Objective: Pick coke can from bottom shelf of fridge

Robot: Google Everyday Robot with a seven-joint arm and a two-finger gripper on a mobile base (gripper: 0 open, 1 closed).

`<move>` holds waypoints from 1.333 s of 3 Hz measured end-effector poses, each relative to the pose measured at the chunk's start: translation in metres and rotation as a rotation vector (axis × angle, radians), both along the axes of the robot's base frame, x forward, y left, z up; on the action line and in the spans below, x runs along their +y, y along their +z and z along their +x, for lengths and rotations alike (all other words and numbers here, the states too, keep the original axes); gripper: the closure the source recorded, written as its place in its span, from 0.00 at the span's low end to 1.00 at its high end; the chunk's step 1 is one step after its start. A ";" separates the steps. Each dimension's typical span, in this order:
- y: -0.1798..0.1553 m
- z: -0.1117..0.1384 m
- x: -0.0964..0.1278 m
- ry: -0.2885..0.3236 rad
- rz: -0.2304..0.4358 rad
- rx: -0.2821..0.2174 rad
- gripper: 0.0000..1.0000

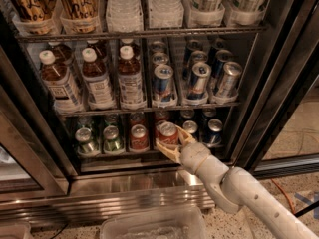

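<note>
The fridge [282, 78] stands open, with its steel slatted base [124, 195] below. The bottom shelf [117, 156] holds lanes of short cans. The coke can [168, 132] is red with a silver top and sits tilted at the front of the middle lane. My gripper [172, 144] is at the shelf's front edge, with its cream fingers [165, 151] closed around the can's lower part. The arm reaches in from the lower right. A second red can [138, 137] stands one lane to the left.
Green cans [84, 142] fill the left lanes and blue and silver cans [214, 131] the right lanes. The rack above [149, 105] holds bottles and tall slim cans, leaving low headroom. A clear plastic bin [149, 225] sits on the floor in front.
</note>
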State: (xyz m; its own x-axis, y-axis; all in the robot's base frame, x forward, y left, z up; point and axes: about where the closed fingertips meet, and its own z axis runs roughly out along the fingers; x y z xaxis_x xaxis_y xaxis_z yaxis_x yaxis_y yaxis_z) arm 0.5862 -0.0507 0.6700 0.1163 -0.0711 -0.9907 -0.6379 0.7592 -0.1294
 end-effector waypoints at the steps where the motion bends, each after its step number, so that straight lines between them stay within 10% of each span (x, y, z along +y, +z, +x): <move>1: -0.009 -0.016 0.010 0.144 -0.023 0.041 1.00; 4: 0.035 -0.070 0.021 0.422 0.058 0.223 1.00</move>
